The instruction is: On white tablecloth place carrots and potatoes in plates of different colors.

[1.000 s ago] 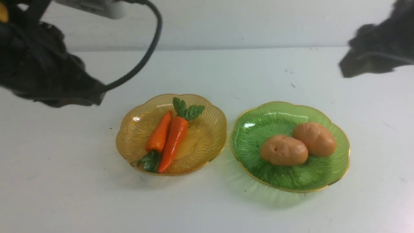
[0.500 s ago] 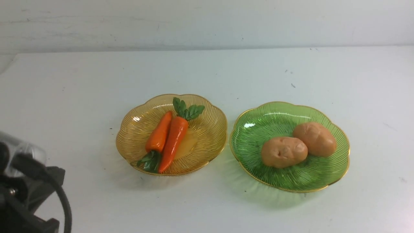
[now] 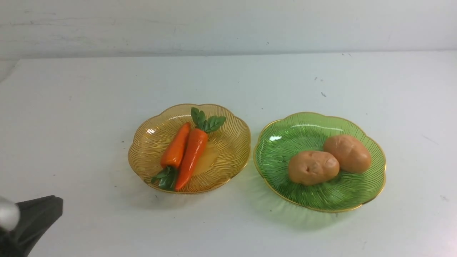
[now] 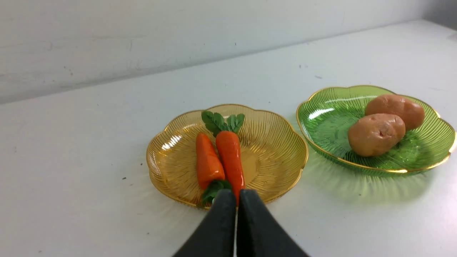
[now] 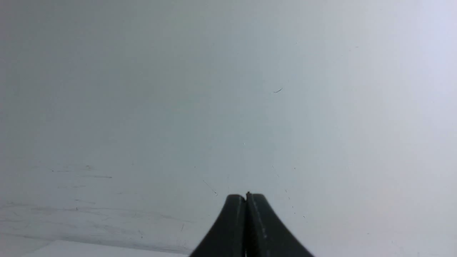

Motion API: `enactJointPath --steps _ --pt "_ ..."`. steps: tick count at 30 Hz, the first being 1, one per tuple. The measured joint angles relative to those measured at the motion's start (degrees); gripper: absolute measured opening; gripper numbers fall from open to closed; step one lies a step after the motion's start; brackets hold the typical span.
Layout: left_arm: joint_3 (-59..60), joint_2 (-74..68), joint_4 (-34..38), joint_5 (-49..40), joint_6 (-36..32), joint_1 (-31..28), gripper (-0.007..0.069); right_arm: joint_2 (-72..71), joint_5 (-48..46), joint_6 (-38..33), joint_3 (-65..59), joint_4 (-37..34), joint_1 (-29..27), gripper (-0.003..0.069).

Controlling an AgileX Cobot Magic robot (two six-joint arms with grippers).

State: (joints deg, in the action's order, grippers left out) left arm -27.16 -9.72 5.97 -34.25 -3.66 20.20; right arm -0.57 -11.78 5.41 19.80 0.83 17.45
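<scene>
Two orange carrots [image 3: 185, 153] [image 4: 221, 160] lie side by side in the amber-yellow plate [image 3: 232, 150] [image 4: 278, 150] on the white tablecloth [image 3: 228, 82]. To its right, the green plate [image 3: 282, 157] [image 4: 328, 125] holds two tan potatoes [image 3: 313, 167] [image 4: 376, 134], touching each other. My left gripper [image 3: 53, 205] [image 4: 237, 194] is shut and empty, high at the near left, well short of the amber plate. The right gripper [image 5: 246, 196] is shut with nothing in it, facing a bare white surface; the front view does not show it.
A pale wall [image 3: 228, 25] rises behind the table's far edge. Small dark specks [image 3: 323, 94] dot the cloth behind the green plate.
Both arms have pulled away from above the table: the left moved to the near left corner, the right left the front view. The right gripper closed. The near potato rolled slightly.
</scene>
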Motion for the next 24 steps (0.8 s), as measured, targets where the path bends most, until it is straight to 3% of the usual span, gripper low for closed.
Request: enactJointPath --steps 17,24 --pt "0.3 0.9 -0.5 0.1 0.0 0.0 -0.0004 0.0 -0.1 0.0 0.0 0.0 0.0 -0.0014" --pt "6.3 2.0 -5.1 4.6 1.3 -1.0 -0.0004 0.0 -0.1 0.0 0.0 0.0 0.0 -0.0014"
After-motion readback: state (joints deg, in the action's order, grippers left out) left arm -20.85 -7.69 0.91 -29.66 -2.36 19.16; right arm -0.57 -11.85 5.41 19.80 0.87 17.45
